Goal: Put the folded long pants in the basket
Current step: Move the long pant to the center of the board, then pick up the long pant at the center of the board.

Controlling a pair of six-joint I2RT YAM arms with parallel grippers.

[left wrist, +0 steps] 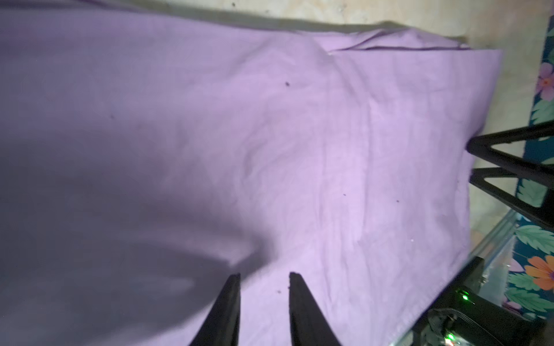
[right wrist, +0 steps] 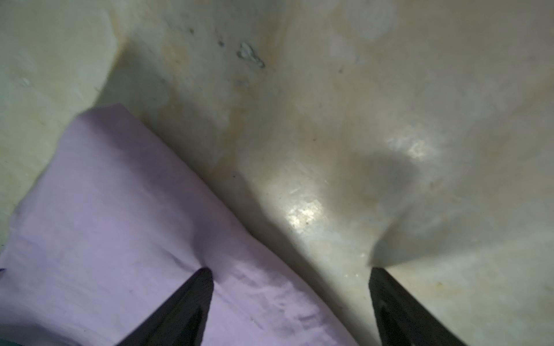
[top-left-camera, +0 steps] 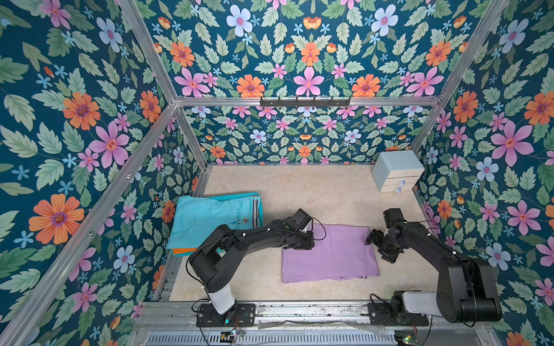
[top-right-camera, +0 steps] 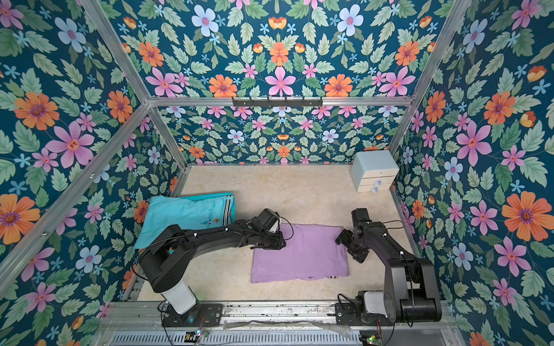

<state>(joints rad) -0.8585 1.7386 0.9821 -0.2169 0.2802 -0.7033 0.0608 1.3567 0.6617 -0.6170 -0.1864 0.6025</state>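
- My left claw (left wrist: 264, 277): two black tapered fingers, tips a narrow gap apart and gripping nothing. It hangs over the left end of the lilac pants.
- My right claw (right wrist: 290, 269): black wedge-shaped fingers spread wide and empty. One tip is over the border of the lilac cloth, the other over bare table.
- Lilac pants (top-left-camera: 332, 257): a flat rectangle of soft, matt woven cloth, finely creased, with stacked fold layers showing along one edge. They lie on the table between my two arms, outside the basket.
- Table (top-left-camera: 299, 191): a smooth beige surface, mottled and speckled, with a faint sheen where light strikes it.
- Turquoise pants (top-left-camera: 209, 218): a folded slab of smooth cloth with a black-and-white striped band at one end and a small printed emblem. They rest on top at the basket, to the left of the lilac pair.
- Orange pants (top-left-camera: 183, 251): only a thin bright strip shows beneath the near edge of the turquoise pair.
- Basket (top-left-camera: 239, 196): almost wholly covered, with a sliver of teal plastic showing at its far side.
- Drawer box (top-left-camera: 397, 170): a pale grey-blue rounded cube with cream drawer fronts, in the far right corner.
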